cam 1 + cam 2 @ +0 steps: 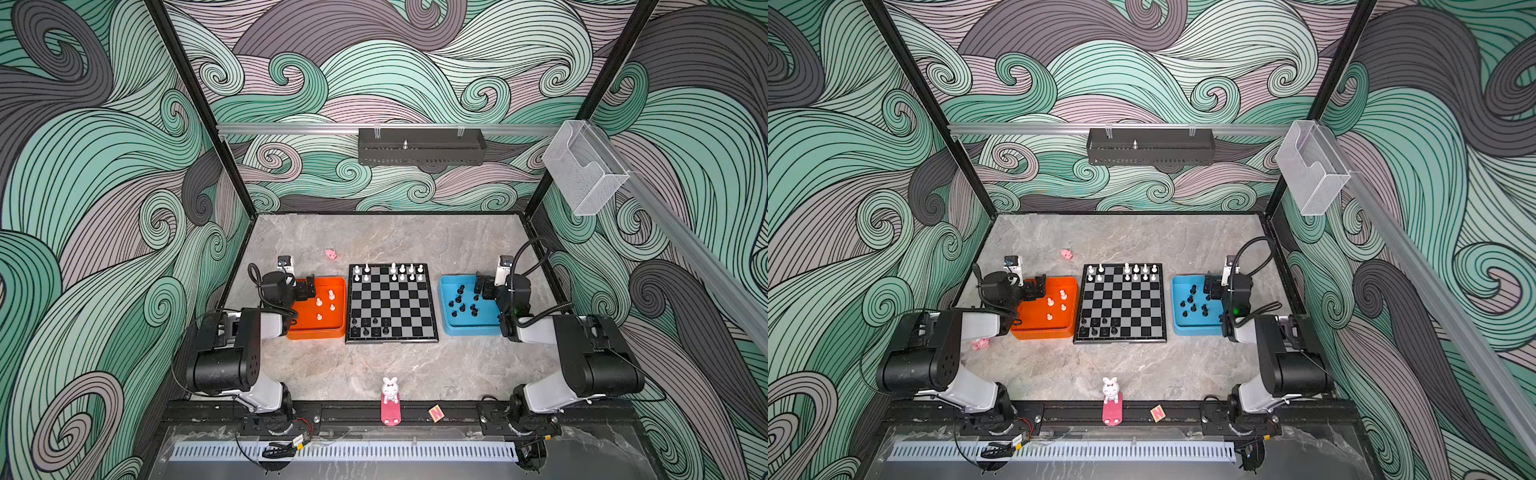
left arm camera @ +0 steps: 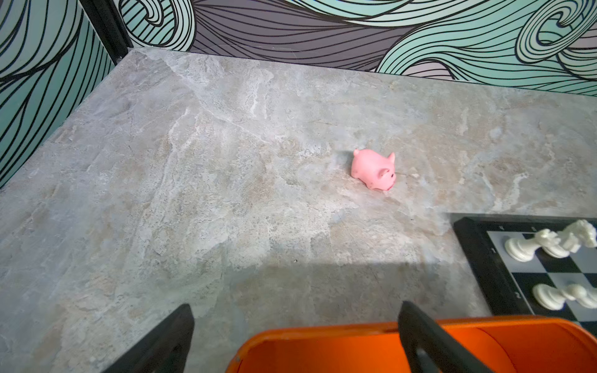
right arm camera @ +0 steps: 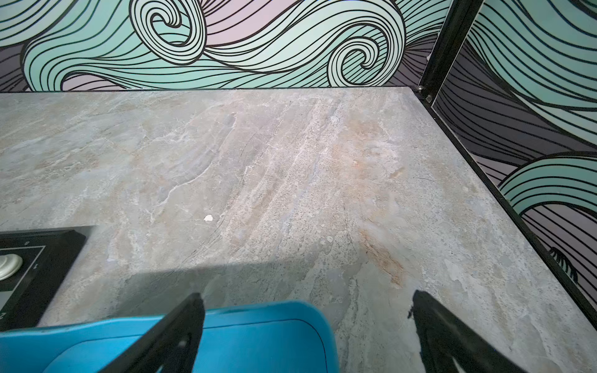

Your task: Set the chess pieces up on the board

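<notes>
**A:** What can't we make out here? From up top the board (image 1: 395, 305) sits mid-desk (image 1: 374, 237), black and silver-grey checks in a black frame. The men on it are so tiny we can't call most ranks.

**B:** Same here. White pieces (image 1: 402, 272) line the two rows at its 12 o'clock edge. A small bunch of black pieces (image 1: 372, 328) huddles at the 7 o'clock corner.

**A:** More whites stand loose in the orange tray (image 1: 316, 332) at the board's 9 o'clock, and more blacks in the blue tray (image 1: 469, 330) at 3 o'clock. The arms cover each tray's outer side, so we can't count them.

**B:** The left pincer (image 1: 309, 286) hangs over the orange tray's 11 o'clock corner, jaws spread wide, nothing between them. The right pincer (image 1: 478, 286) is the same over the blue tray's 1 o'clock corner.

**A:** The wrist views get cut off hard. The left one catches one board corner, with a few white men running out of frame, plus a pink pig (image 2: 373, 169) on the desk. The right one shows just one white base at the picture's edge.

**B:** We also spot a small pink toy (image 1: 980, 344) peeking out by the left arm in a top view, too blurry to name.
</notes>
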### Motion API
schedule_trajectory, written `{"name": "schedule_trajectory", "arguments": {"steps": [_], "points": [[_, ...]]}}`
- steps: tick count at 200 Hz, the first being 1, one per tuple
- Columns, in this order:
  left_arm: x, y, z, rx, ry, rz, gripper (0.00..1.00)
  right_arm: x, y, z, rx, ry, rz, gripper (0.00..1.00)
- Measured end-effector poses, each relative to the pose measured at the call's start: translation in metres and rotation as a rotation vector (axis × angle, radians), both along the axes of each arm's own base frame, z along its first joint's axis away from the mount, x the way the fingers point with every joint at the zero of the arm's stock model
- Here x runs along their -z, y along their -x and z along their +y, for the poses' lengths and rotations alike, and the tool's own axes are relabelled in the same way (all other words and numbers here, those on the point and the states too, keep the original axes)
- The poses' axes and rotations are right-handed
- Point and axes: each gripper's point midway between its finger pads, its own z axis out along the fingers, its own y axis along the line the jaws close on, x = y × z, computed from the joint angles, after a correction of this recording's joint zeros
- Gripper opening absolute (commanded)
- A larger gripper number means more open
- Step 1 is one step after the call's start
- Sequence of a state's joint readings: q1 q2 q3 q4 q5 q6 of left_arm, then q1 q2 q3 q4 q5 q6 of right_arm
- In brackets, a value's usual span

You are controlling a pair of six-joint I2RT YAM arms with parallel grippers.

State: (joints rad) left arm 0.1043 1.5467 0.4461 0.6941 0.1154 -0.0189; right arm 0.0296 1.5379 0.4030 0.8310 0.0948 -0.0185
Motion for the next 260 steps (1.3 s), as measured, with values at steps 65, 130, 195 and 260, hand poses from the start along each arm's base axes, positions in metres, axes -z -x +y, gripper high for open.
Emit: {"name": "schedule_trajectory", "arguments": {"steps": [65, 130, 195, 260], "points": [[0.0000, 0.0000, -0.0001, 0.000, 0.000, 0.000, 0.99, 0.0000, 0.0000, 0.0001, 0.000, 0.000, 0.000, 1.00], [0.0000, 0.0000, 0.0000, 0.000, 0.000, 0.000, 0.99, 0.0000, 0.0000, 0.0001, 0.000, 0.000, 0.000, 0.99], [0.0001, -0.0004, 0.0005, -0.002, -0.001, 0.003, 0.99, 0.0000, 0.0000, 0.0001, 0.000, 0.000, 0.000, 1.00], [0.0002, -0.0006, 0.0053, -0.032, -0.010, 0.006, 0.99, 0.0000, 0.0000, 0.0001, -0.002, -0.002, 0.000, 1.00]]}}
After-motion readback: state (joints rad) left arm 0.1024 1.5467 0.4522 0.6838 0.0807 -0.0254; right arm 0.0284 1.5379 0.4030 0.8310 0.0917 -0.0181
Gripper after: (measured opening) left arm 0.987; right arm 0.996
